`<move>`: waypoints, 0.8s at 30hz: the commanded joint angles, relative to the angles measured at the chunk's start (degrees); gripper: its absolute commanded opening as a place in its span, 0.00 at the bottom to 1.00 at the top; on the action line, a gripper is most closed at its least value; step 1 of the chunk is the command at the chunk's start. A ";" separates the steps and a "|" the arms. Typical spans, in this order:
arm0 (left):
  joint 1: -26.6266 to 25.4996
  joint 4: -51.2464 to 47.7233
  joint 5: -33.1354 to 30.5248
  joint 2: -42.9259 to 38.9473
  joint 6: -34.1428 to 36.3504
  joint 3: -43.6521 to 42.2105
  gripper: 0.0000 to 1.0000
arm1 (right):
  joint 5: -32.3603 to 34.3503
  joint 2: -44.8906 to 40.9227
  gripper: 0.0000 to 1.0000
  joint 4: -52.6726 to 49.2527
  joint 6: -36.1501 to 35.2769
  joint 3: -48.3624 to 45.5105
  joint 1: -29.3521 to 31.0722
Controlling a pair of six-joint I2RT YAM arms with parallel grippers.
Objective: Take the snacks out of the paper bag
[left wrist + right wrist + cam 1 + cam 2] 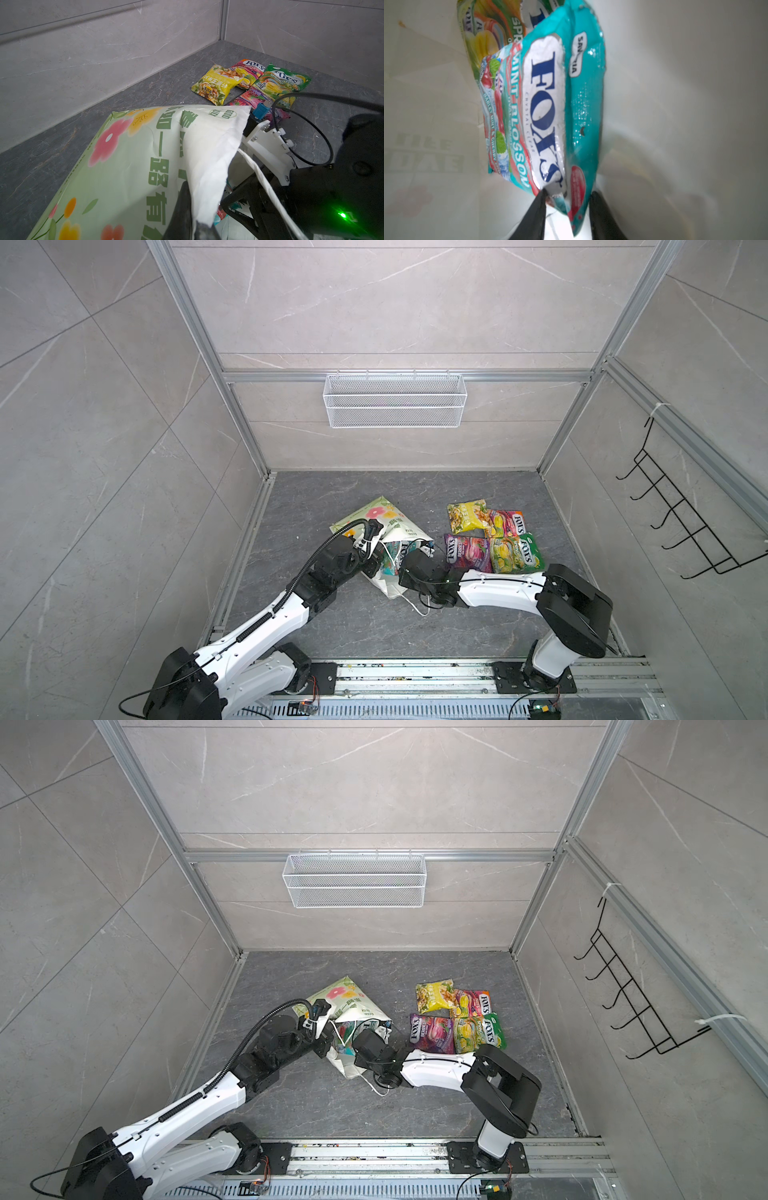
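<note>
The paper bag [374, 514] [340, 994] lies on its side with its mouth towards the arms. My left gripper [193, 216] [376, 563] is shut on the bag's white upper rim [207, 155] and holds the mouth up. My right gripper [569, 193] [398, 562] is inside the bag, closed on the near end of a teal "FOX'S" packet [571, 104] [392, 558]. A green packet [483, 37] lies behind it in the bag. On the floor to the right lie a yellow [467, 515], an orange-pink [505, 522], a purple [465, 551] and a green [515, 553] snack.
A white wire-mesh basket [395, 400] hangs on the back wall. A black hook rack [681, 514] is on the right wall. One of the bag's cord handles [415, 608] trails on the floor under my right wrist. Aluminium rails [415, 672] edge the front.
</note>
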 commanded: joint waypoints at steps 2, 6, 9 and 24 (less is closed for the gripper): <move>0.02 2.87 1.35 -0.71 -0.68 0.88 0.00 | 2.92 1.25 0.25 4.40 -0.44 -0.10 -1.22; 0.07 2.87 0.60 -0.57 -0.47 0.68 0.00 | 2.28 0.70 0.09 4.66 -2.43 1.28 -1.23; 0.03 2.65 -0.28 -0.62 -0.86 0.66 0.00 | 0.40 -1.03 0.00 4.44 -3.37 1.48 -1.28; 0.03 1.84 -3.25 1.70 -0.66 2.14 0.00 | -8.32 -20.48 0.00 -7.74 -21.97 1.03 0.95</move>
